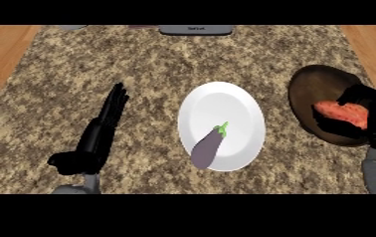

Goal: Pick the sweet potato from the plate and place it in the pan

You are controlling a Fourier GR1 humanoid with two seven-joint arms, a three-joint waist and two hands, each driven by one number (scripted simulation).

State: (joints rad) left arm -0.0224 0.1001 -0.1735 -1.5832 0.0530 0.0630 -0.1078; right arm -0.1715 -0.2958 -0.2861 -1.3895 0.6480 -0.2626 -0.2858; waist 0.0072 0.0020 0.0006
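The orange sweet potato [342,113] is over the dark brown pan [312,89] at the right edge of the counter. My right hand [358,96] curls round it; black fingers show above and below it, and they hide part of it. Whether the sweet potato touches the pan's bottom I cannot tell. The white plate [228,106] lies in the middle of the counter with a purple eggplant [208,148] on its lower left part. On the left, my left hand [103,126] is open with straight fingers pointing away from me, and it holds nothing.
The speckled granite counter [147,57] spreads round the plate and pan. A grey object [195,29] sits at the far edge in the middle. Wooden floor [15,42] shows past the counter's left and right sides.
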